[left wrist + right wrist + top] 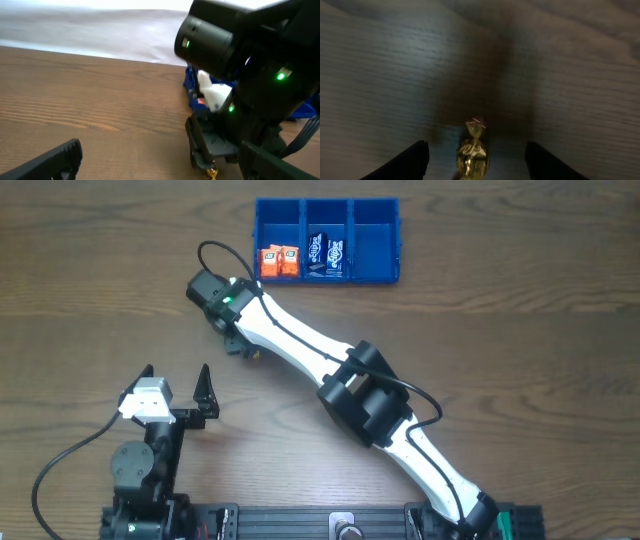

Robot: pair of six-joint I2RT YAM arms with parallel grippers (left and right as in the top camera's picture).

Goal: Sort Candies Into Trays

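Gold candy [472, 157] between the right gripper's [476, 147] wide-apart fingers; left gripper [176, 372] apart too.

We see our left gripper [160, 152], fingers spread wide above wooden table [90, 100]. Just ahead, toward our right finger: right gripper [211, 157], tips down on table. Gold candy [212, 173] at those tips. Blue tray [191, 82] beyond it.

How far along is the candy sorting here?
Done: orange candies in the blue tray's left compartment, blue candies in the middle. In hand: right pincer open around a gold-wrapped candy on the table. Left: grasp and tray it; the right compartment is empty.
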